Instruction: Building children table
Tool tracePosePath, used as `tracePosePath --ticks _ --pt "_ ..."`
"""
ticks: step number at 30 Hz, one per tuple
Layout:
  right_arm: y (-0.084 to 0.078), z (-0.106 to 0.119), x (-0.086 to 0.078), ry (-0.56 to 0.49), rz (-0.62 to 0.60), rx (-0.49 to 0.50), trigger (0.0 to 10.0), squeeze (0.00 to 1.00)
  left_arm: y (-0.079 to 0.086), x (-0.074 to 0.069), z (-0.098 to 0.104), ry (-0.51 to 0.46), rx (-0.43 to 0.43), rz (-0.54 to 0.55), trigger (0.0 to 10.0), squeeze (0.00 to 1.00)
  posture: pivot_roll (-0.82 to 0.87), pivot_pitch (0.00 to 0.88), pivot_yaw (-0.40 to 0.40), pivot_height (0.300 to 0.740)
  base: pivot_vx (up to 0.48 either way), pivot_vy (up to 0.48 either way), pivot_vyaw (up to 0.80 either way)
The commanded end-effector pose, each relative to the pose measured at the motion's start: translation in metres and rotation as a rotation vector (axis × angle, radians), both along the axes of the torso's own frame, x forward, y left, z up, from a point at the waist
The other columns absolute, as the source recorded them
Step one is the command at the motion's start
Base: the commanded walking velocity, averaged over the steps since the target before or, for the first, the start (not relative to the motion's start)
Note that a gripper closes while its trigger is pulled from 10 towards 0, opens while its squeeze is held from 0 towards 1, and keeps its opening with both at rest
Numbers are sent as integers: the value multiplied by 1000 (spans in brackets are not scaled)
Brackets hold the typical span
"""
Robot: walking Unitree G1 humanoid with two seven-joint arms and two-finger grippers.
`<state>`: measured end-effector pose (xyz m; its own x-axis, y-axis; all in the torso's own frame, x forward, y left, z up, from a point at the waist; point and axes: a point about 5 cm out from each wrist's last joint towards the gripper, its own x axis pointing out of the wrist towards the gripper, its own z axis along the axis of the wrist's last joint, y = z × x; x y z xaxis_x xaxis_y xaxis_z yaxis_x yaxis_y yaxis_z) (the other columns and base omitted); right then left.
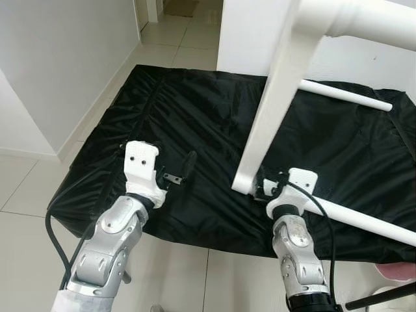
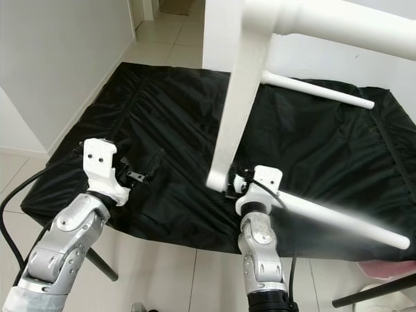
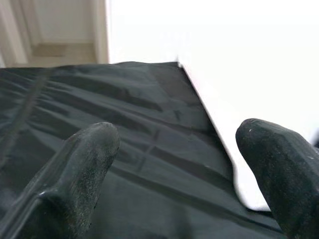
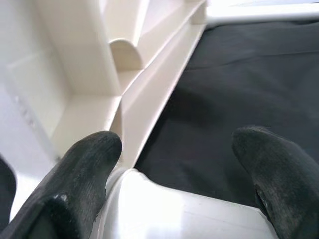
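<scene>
Mid-assembly: open right gripper (image 4: 174, 164) straddles a round white table leg (image 1: 364, 218) at the white frame (image 1: 273, 110); open left gripper (image 3: 174, 164) waits empty over black cloth (image 1: 195, 117)

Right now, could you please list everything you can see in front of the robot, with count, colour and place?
Table frame: one, white, tilted up over the right side of the sheet, its lower corner by the right gripper.
Table legs: three round white ones, one lying on the sheet at the back right, one running from the right gripper toward the right edge, one running right from the frame's upper corner.
Sheet: one, black, crinkled, spread over a table on the tiled floor.
Floor: pale tiles, around the sheet.
Walls: white, to the left and behind.
Left gripper: fingers apart, above the sheet's near left part.
Right gripper: fingers apart around the near leg's end, beside the frame's corner.
</scene>
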<state>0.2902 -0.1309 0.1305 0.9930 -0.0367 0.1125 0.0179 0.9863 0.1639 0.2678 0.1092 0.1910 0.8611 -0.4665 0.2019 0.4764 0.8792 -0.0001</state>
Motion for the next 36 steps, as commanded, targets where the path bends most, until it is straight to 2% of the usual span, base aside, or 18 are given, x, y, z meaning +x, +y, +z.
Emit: tracePosePath --ticks 1,9,10,15,20,22,23,25,29,32,36 --pt "15 -4 1 23 87 2 10000 0 -11 -9 -3 -1 45 -221 10000 0 -5 87 -6 740 0 0 0" --pt "23 -3 4 23 144 11 10000 0 -14 -14 -4 15 54 -258 10000 0 -1 85 -8 740 0 0 0" --pt "26 0 9 11 183 11 10000 0 -16 -17 -5 23 62 -278 10000 0 1 86 -11 740 0 0 0" --pt "24 2 12 6 189 3 10000 0 -18 -21 -7 33 69 -296 10000 0 7 85 -16 740 0 0 0" --pt "7 -3 -5 -28 142 3 10000 0 -17 -21 -14 66 125 -297 10000 0 12 85 -24 740 0 0 0" --pt "-4 -5 -12 -53 88 -17 10000 0 -17 -21 -18 71 151 -294 10000 0 9 86 -22 740 0 0 0" --pt "-4 -5 -12 -53 88 -17 10000 0 -17 -21 -18 71 151 -294 10000 0 9 86 -22 740 0 0 0" --pt "-16 -4 -16 -67 21 -42 10000 0 -18 -20 -20 73 157 -297 10000 0 -1 86 -15 740 0 0 0" --pt "-27 1 -18 -98 -43 -69 10000 0 -19 -17 -21 76 159 -291 10000 0 -9 86 -10 740 0 0 0" --pt "-35 5 -19 -119 -96 -100 10000 0 -17 -12 -23 73 158 -246 10000 0 -18 84 -5 740 0 0 0" --pt "-44 6 -23 -120 -161 -160 10000 0 -8 3 -29 82 195 -123 10000 0 -30 77 -4 740 0 0 0"
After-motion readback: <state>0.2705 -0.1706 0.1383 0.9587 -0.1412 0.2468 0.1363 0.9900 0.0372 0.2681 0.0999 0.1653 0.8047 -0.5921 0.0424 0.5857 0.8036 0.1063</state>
